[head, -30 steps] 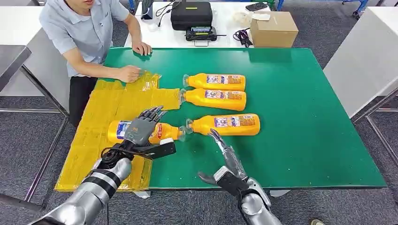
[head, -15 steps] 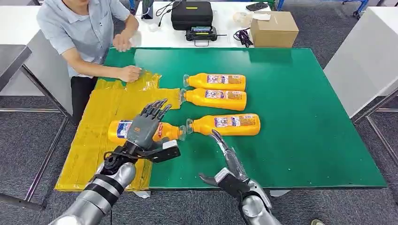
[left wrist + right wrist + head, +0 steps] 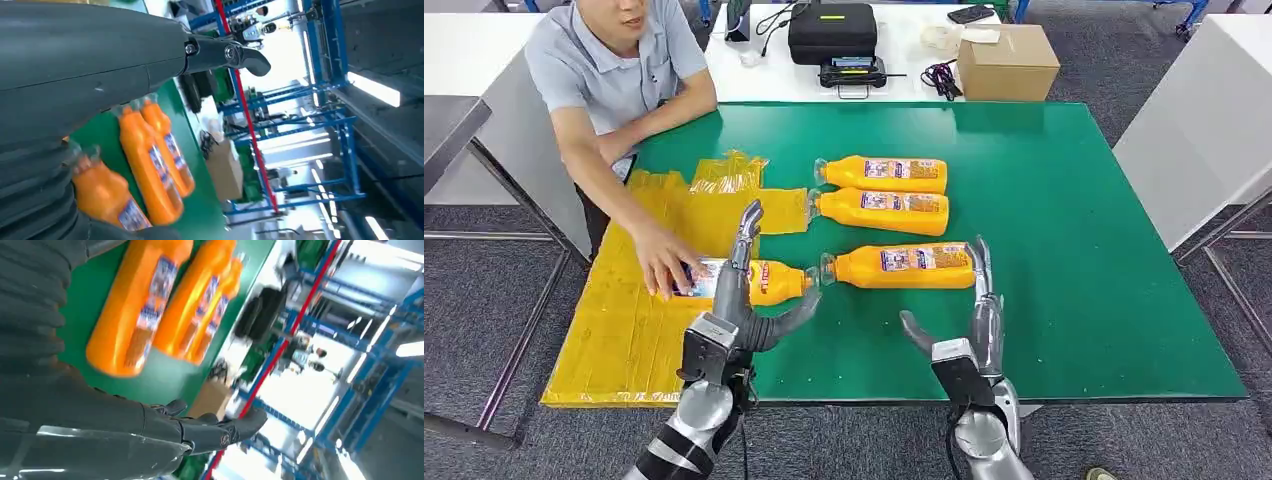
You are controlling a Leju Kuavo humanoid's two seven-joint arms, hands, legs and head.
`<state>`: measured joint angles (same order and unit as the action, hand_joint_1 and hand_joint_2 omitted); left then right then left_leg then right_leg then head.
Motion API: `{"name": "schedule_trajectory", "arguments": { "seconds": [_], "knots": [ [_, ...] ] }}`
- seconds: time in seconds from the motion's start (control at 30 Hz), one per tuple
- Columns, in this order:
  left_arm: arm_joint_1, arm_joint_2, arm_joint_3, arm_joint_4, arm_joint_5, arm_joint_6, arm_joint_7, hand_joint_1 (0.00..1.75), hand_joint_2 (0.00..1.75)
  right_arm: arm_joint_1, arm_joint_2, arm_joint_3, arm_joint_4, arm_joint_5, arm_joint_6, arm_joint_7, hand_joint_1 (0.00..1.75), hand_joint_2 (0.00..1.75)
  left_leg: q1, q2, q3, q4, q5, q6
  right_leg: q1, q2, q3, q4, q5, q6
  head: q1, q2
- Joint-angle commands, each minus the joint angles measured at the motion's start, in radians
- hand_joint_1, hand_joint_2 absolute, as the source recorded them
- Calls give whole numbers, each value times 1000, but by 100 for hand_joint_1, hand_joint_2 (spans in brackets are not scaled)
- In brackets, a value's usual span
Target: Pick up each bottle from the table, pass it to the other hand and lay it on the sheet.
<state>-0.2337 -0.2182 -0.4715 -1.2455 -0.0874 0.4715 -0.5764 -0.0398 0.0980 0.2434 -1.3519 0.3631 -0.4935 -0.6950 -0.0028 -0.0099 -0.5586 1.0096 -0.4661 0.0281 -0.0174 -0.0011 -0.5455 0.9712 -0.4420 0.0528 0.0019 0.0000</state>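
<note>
Three orange bottles lie on the green table (image 3: pixel 1074 250): a far one (image 3: pixel 882 174), a middle one (image 3: pixel 882 211) and a near one (image 3: pixel 904 266). Another orange bottle (image 3: pixel 759 281) lies on the yellow sheet (image 3: pixel 639 300), with a person's hand (image 3: pixel 662 258) on its base end. My left hand (image 3: pixel 739 300) stands open at the table's front edge, just before that bottle, holding nothing. My right hand (image 3: pixel 969 330) is open and empty, in front of the near bottle's base. The right wrist view shows the near bottle (image 3: pixel 142 305) close by; the left wrist view shows it too (image 3: pixel 107 200).
A person (image 3: pixel 609 80) sits at the table's far left corner. Behind the green table stand a black case (image 3: pixel 832 32) and a cardboard box (image 3: pixel 1007 62) on a white table. A crumpled yellow bag (image 3: pixel 727 172) lies at the sheet's far end.
My left hand has come off the bottle on the sheet and pulled back towards me. My right hand has moved right, fingers raised. The person's hand has reached down to that bottle.
</note>
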Motion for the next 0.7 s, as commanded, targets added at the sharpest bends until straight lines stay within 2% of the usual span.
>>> {"name": "schedule_trajectory", "arguments": {
  "seconds": [0.03, 0.13, 0.3, 0.4, 0.47, 0.5, 0.7],
  "knots": [
    [-4, -19, -75, 18, 149, -43, 1, 0, 175, -126, -83, -1, 151, 175, -94, 31, 0, 175, 1, 2, 0, 0, 0, -1, 1, 1, 0, -1, 1, -2, 0, 0],
    [-2, -22, -90, 18, 190, -61, 10, 0, 175, -161, -114, 20, 210, 247, -110, 60, 0, 175, 0, 1, 1, 0, 0, -1, 1, 1, 1, -1, 1, -1, 0, 0],
    [-2, -22, -90, 18, 190, -61, 10, 0, 175, -161, -114, 20, 210, 247, -110, 60, 0, 175, 0, 1, 1, 0, 0, -1, 1, 1, 1, -1, 1, -1, 0, 0],
    [-1, -22, -101, 14, 221, -76, 19, 0, 175, -185, -129, 40, 252, 298, -119, 88, 0, 175, 0, 1, 1, 0, 0, -1, 0, 1, 1, -1, 1, -1, 0, 0],
    [-1, -18, -116, 7, 239, -88, 23, 0, 175, -219, -148, 64, 314, 348, -123, 107, 0, 175, 0, 1, 1, 0, 0, -1, 1, 1, 1, -1, 1, -1, 0, 0],
    [-3, -11, -128, -8, 239, -91, 18, 0, 175, -280, -175, 106, 424, 419, -108, 141, 0, 175, 1, 2, 1, 0, 0, -1, 1, 2, 1, -2, 1, -1, 0, 0],
    [-2, -12, -136, -10, 240, -96, 18, 0, 175, -318, -171, 106, 487, 402, -84, 138, 0, 175, 0, 2, 1, 0, 0, -1, 0, 1, 0, 0, 1, 0, 0, 0]
  ]
}}
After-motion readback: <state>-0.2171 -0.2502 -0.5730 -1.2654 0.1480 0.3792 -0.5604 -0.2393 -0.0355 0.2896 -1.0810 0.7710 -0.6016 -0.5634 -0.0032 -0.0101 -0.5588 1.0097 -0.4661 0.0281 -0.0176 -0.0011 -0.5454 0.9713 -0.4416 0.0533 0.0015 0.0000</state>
